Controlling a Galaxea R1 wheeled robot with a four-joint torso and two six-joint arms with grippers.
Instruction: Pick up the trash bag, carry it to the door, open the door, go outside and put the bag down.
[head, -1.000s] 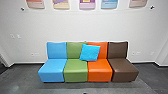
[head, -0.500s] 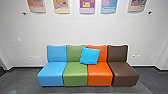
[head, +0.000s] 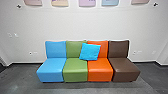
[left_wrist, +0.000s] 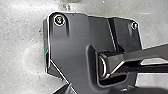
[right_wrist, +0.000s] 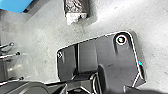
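both wrists angled down over the robot's own body.
the left wrist view looks onto the wide dark plate (left_wrist: 72, 37), with round fittings (left_wrist: 59, 20) near two corners, a small blue-green spot (left_wrist: 47, 51) on its side and the jointed bar (left_wrist: 140, 58) reaching across it; the right wrist view takes in the same plate, tilted.

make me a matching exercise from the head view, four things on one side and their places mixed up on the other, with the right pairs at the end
Things:
1. cushion
2. posters
3. brown seat
4. light blue seat

Places, as seen in the head view:
a. at the right end of the row
b. on the wall, above the seating
c. at the left end of the row
d. in front of parts of the green backrest and orange backrest

Right pairs: 1-d, 2-b, 3-a, 4-c
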